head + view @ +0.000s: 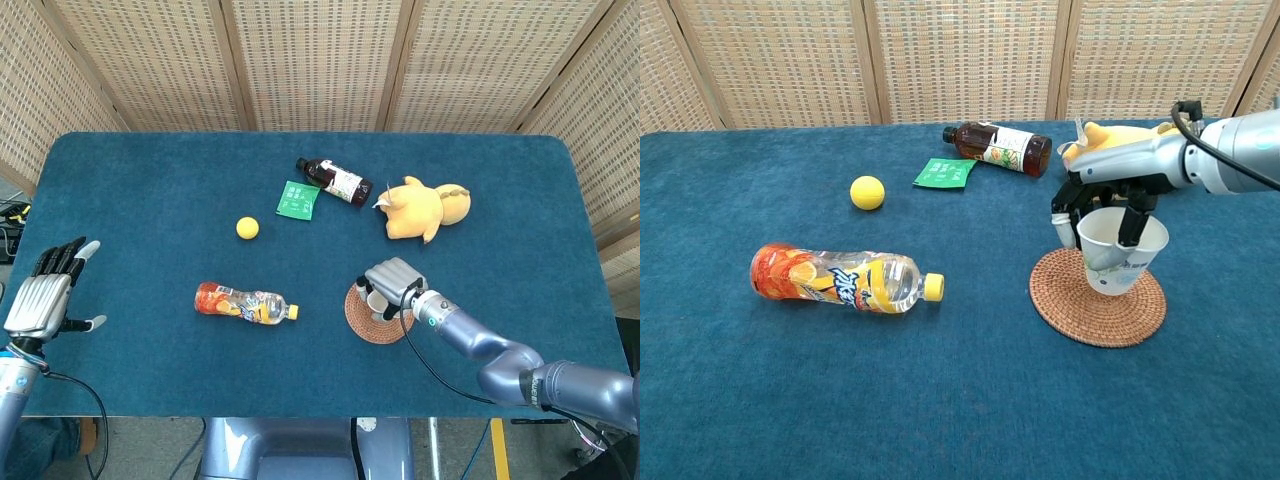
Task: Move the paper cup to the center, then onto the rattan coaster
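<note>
The white paper cup is held just above the round rattan coaster, toward its right side. My right hand grips the cup from above, with fingers over the rim. From the head view, the right hand covers most of the cup above the coaster. My left hand hovers open at the table's left edge, holding nothing.
An orange drink bottle lies on its side at left. A yellow ball, a green packet and a dark bottle lie further back. A yellow plush toy sits behind the right hand.
</note>
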You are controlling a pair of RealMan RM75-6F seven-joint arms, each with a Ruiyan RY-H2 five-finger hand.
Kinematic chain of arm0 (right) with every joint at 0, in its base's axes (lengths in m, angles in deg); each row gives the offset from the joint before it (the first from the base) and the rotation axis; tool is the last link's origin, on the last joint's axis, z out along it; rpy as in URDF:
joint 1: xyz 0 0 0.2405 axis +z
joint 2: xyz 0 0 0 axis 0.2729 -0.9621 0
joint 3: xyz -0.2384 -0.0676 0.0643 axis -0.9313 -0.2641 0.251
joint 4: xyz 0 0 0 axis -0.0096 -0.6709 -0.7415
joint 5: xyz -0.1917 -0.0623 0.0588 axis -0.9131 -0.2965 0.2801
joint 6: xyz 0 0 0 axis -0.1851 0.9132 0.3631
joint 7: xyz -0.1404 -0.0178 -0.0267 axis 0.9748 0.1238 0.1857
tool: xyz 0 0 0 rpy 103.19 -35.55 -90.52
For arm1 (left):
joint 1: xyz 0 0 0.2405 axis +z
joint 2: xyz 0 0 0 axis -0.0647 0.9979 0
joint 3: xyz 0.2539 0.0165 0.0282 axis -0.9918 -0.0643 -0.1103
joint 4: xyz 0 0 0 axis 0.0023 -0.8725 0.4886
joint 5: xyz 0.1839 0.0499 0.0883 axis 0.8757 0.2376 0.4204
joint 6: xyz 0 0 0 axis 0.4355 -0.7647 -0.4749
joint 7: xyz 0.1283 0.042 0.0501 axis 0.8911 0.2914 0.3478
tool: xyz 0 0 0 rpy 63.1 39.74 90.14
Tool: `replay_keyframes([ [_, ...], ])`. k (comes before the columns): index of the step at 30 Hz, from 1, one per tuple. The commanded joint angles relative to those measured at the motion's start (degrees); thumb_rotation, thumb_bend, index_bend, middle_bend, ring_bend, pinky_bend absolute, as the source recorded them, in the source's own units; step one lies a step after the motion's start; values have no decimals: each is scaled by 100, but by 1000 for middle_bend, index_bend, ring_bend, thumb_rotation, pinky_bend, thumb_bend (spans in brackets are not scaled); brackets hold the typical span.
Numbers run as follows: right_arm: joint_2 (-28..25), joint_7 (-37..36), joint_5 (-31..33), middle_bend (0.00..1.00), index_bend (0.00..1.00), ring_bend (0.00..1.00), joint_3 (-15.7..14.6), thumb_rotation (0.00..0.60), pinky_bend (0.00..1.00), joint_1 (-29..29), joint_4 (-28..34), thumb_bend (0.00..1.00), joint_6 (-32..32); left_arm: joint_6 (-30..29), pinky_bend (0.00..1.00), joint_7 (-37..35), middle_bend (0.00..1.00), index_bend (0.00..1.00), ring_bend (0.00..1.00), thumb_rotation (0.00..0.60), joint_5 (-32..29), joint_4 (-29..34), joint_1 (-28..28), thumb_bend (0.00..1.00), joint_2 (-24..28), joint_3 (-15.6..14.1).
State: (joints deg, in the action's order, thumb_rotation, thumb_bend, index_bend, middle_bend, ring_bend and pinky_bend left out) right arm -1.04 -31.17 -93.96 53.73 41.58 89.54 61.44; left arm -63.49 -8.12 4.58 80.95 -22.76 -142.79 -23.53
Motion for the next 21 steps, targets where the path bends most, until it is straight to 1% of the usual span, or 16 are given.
replay_keyframes([
  [1, 71, -9, -40, 466, 473, 434, 6, 600, 570, -29, -60, 250, 24, 10, 0, 1, 0, 0, 0, 600, -5, -4, -2, 0, -1, 0],
  [5, 171, -30, -72, 437, 446, 415, 26, 600, 568, -50, -124, 233, 26, 45, 0, -14, 0, 0, 0, 600, -13, -1, -9, 0, 10, -2],
  [6, 189, -24, -84, 403, 421, 381, 26, 600, 541, -50, -140, 209, 21, 43, 0, -13, 0, 0, 0, 600, -14, -1, -8, 0, 12, 0],
  [8, 217, -2, -97, 307, 354, 276, 15, 600, 428, -50, -164, 149, -2, 36, 0, -23, 0, 0, 0, 600, -11, 3, -3, 0, 18, 2],
  [10, 219, 10, -85, 168, 266, 118, -4, 600, 272, -43, -170, 82, -69, 34, 0, -30, 0, 0, 0, 600, -6, 0, 1, 0, 22, 2],
  [12, 218, 20, -69, 80, 209, 26, -9, 600, 201, -49, -166, 46, -84, 38, 0, -39, 0, 0, 0, 600, -7, -2, 3, 0, 24, 2],
  [13, 219, 31, -63, 46, 182, 3, -8, 600, 175, -55, -161, 32, -72, 38, 0, -42, 0, 0, 0, 600, -8, -3, 4, 0, 25, 3],
  [16, 221, 77, -57, 6, 148, 0, 11, 600, 126, -89, -114, 26, 20, 36, 0, -51, 0, 0, 0, 600, -2, -5, 6, 0, 30, 5],
  [21, 105, 167, -73, 0, 122, 0, 70, 600, 53, -137, 108, 26, 207, 30, 0, -71, 0, 0, 0, 600, 10, -5, 13, 0, 40, 6],
])
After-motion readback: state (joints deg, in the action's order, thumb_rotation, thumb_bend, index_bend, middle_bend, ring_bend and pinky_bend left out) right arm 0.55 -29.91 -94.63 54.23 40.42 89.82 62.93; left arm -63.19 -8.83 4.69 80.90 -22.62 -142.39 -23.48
